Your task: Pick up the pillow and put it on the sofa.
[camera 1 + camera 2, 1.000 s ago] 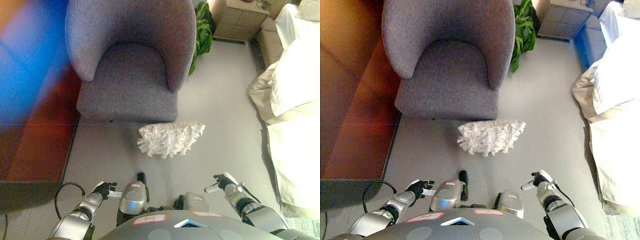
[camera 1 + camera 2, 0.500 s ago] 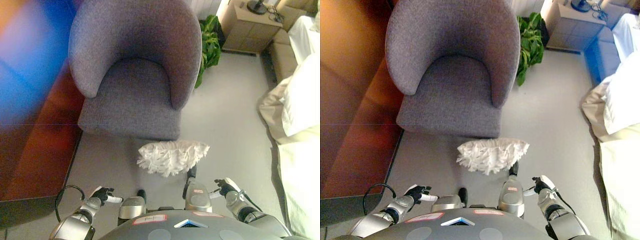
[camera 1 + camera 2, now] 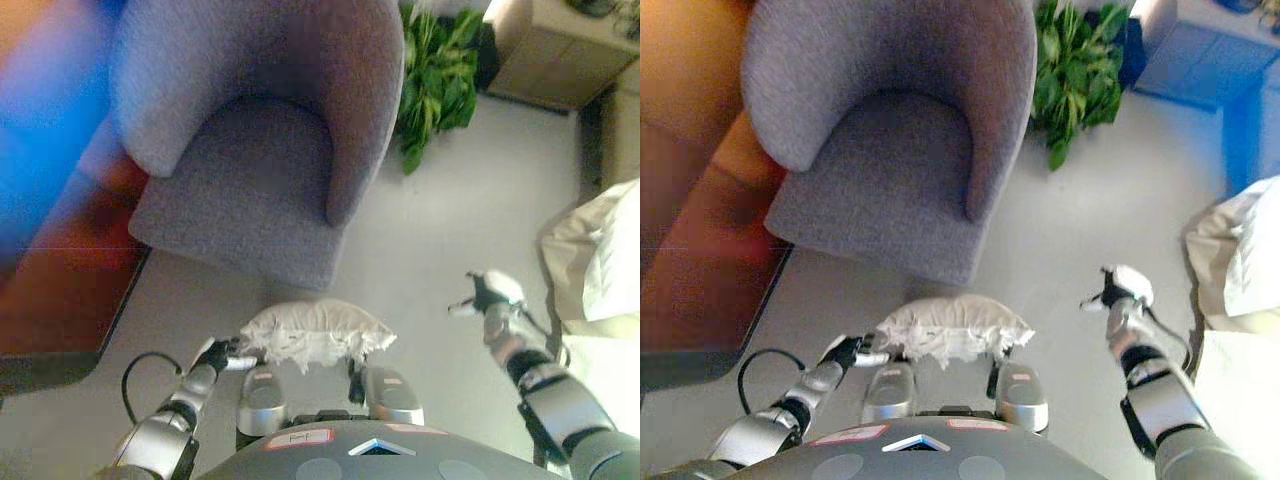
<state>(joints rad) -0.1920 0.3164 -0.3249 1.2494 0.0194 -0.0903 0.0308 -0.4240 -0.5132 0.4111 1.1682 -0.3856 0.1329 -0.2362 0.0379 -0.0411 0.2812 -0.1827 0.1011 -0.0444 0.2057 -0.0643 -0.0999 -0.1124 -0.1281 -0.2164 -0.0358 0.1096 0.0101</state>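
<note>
The white ruffled pillow (image 3: pixel 315 333) lies on the grey floor just in front of me, below the front edge of the grey armchair (image 3: pixel 250 150). My left hand (image 3: pixel 218 353) is low at the pillow's left end, fingers relaxed and open, its white tip close to the pillow's edge; I cannot tell if it touches. My right hand (image 3: pixel 1120 287) is raised out to the right, apart from the pillow, open with nothing in it. The armchair's seat (image 3: pixel 875 160) holds nothing.
A green potted plant (image 3: pixel 440 70) stands right of the armchair, with a wooden cabinet (image 3: pixel 560 60) behind it. White bedding (image 3: pixel 605 260) hangs at the right edge. A dark reddish-brown surface (image 3: pixel 690 290) runs along the left.
The view has shifted, and the pillow now sits lower, close to my body. My right hand has risen and swung out right. My left hand has come up to the pillow's left end.
</note>
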